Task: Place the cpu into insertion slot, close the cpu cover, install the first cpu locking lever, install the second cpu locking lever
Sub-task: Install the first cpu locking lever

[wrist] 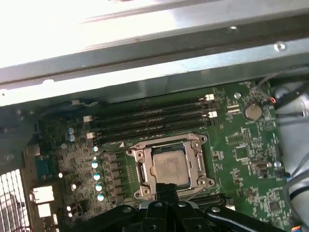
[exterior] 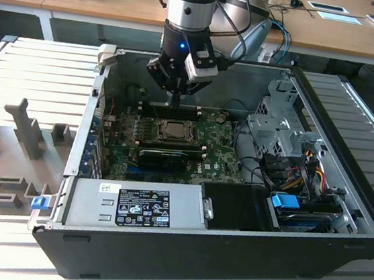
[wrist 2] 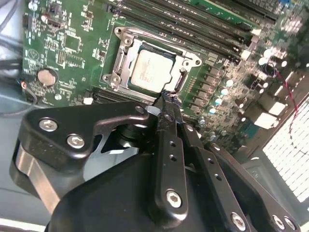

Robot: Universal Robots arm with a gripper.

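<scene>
One cpu (wrist 2: 153, 71) seated, cpu cover (wrist 2: 120, 60) down.
Gripper (wrist 2: 169, 99) fingers pressed together at cover edge; chip judged light, rigid, fragile: grip edges.

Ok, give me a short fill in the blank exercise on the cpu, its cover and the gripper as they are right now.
1. The cpu sits in the insertion slot on the ___ motherboard.
2. The cpu cover is ___, lying flat and framing the chip's top, not raised.
3. The gripper has its fingers ___, with the tips by the socket's edge.

Missing words: green; closed; shut.
</scene>
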